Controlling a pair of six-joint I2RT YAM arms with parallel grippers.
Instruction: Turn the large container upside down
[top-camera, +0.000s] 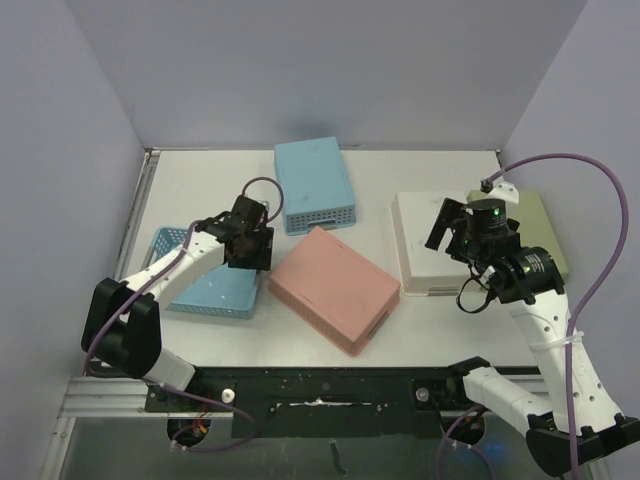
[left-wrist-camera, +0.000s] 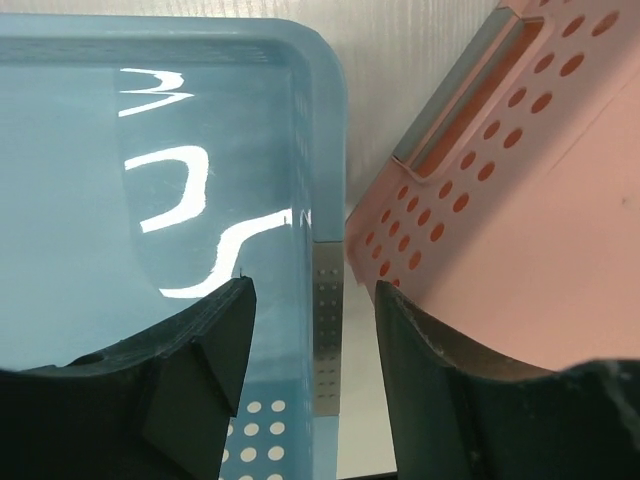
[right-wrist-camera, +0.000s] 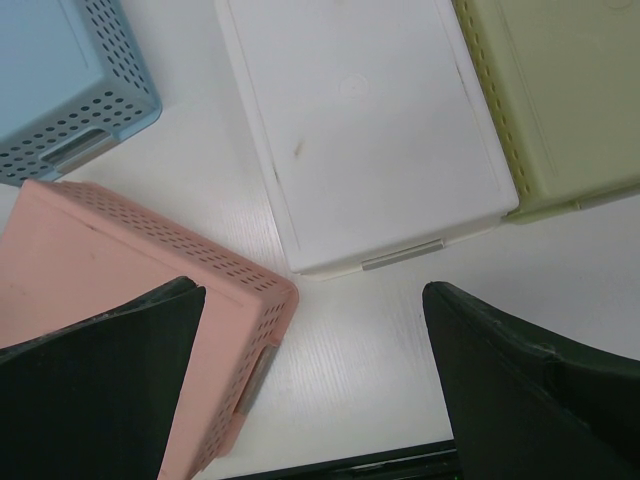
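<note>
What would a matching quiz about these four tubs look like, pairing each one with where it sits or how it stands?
Things
1. pink container
2. white container
3. green container
4. blue basket on the left

Places and states
A. farthest right, beside the white one
B. open side up, the left gripper astride its wall
C. in the middle, bottom up
D. bottom up, between the pink and the green

Pairs: 1-C, 2-D, 3-A, 4-B
</note>
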